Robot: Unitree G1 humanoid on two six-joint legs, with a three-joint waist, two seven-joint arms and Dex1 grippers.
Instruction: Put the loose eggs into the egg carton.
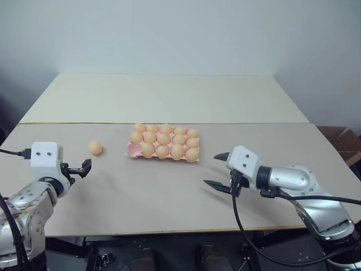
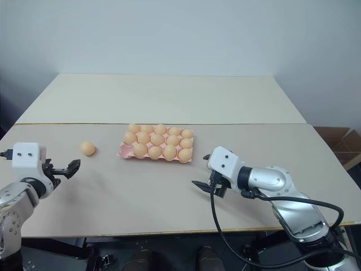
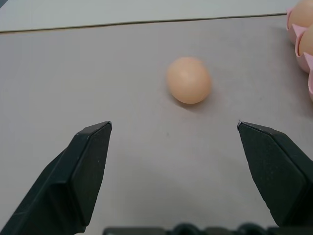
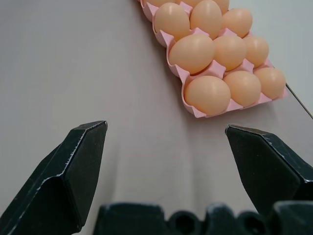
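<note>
1 loose egg [image 3: 189,80] lies on the tabletop [image 1: 141,186] just ahead of the left gripper [image 3: 173,128], a little to the carton side of its middle line. The left gripper is wide open and empty, with its 2 black fingers [image 3: 85,161] pointing toward the egg but not touching it. The right gripper [image 4: 166,129] is also wide open and holds nothing; it hovers near the closest corner of the pink egg carton [image 4: 198,113], which lies ahead of it and looks almost full.

The egg is probably light, but its shell is smooth, hard and brittle, so I think it will slip or roll away if 1 finger touches it first, and it may crack under a strong squeeze. It has no flat side and rests freely, so a small push can send it across the tabletop. The best place to hold it seems to be across its widest part, with the 2 fingers on opposite sides at the same moment, and with only a gentle closing. Setting it into a free cup should be done slowly and from above.
</note>
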